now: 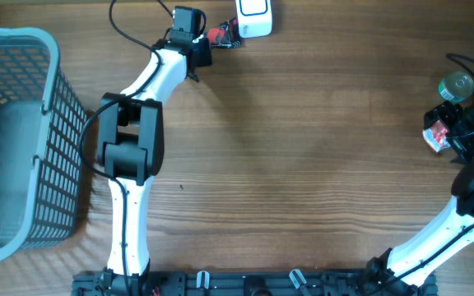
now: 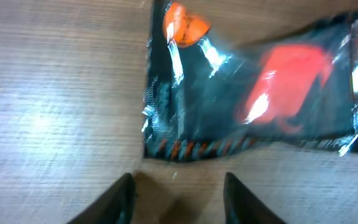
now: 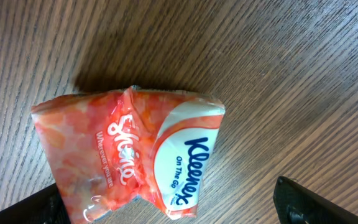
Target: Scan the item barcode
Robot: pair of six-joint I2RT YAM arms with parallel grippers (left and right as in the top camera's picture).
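Note:
A black glossy packet (image 2: 253, 93) with red and orange print lies flat on the wood just beyond my left gripper (image 2: 178, 199). The jaws stand apart with only bare table between them. In the overhead view that packet (image 1: 222, 37) sits beside the white scanner (image 1: 253, 16) at the table's far edge, with my left gripper (image 1: 202, 48) right by it. An orange Kleenex tissue pack (image 3: 129, 149) lies on the table under my right gripper (image 3: 173, 211). That gripper is wide open, with a finger on either side of the pack and no grip on it.
A grey mesh basket (image 1: 56, 66) stands at the left edge of the table. A green round-topped object (image 1: 457, 85) sits at the far right, just behind the tissue pack (image 1: 437, 136) and my right gripper (image 1: 457, 130). A black cable (image 1: 130, 33) runs along the left arm.

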